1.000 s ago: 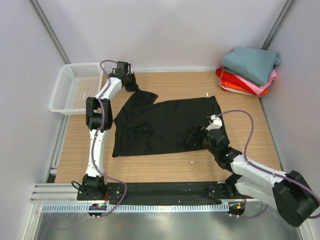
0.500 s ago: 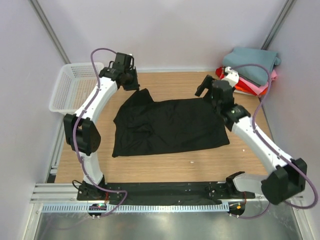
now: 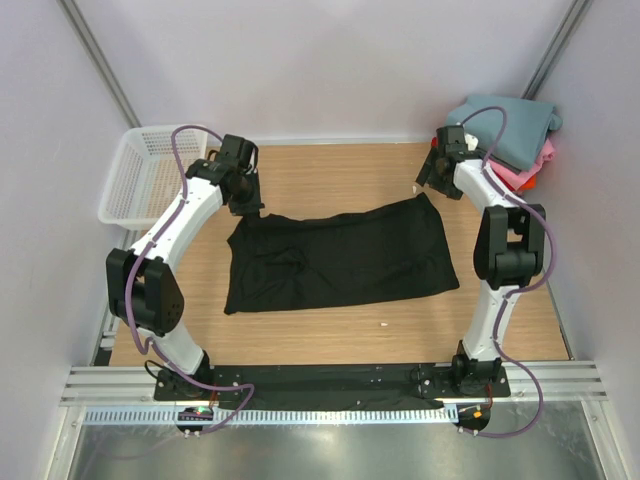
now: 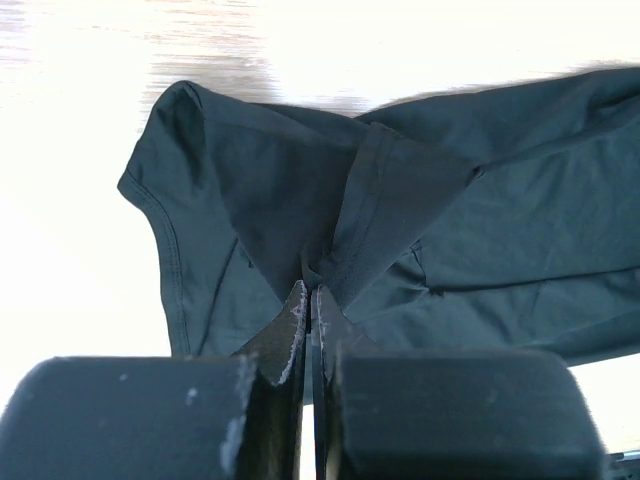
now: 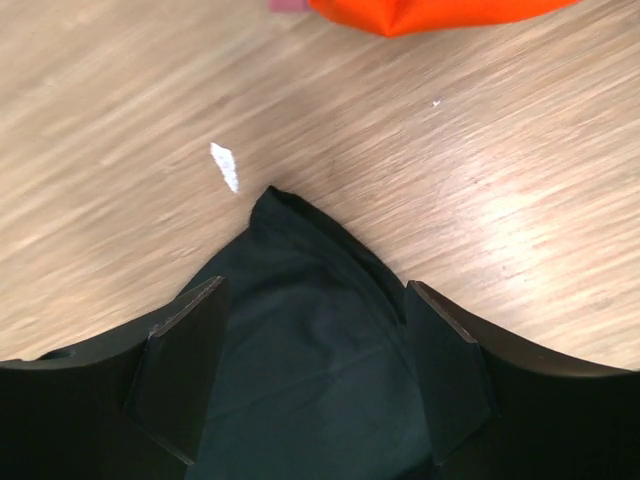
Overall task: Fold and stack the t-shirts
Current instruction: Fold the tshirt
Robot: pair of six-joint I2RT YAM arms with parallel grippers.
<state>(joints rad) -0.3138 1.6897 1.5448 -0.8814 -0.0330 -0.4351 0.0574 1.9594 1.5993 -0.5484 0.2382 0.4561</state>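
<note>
A plain black t-shirt lies spread across the middle of the wooden table. My left gripper is shut on the shirt's far left edge; in the left wrist view the fingers pinch a fold of black cloth. My right gripper hovers at the shirt's far right corner. In the right wrist view its jaws stand open on either side of that black corner, without touching it. Folded t-shirts, teal-grey on top of pink and red-orange, are stacked at the back right.
A white mesh basket sits at the table's far left edge. A small white scrap lies on the wood just past the shirt corner, and an orange folded edge shows beyond it. Another white speck lies near the shirt's front hem.
The right arm swung from the shirt's near right side to its far right corner, and its jaws narrowed. The left gripper drew its cloth nearer, flattening the shirt's far edge.
</note>
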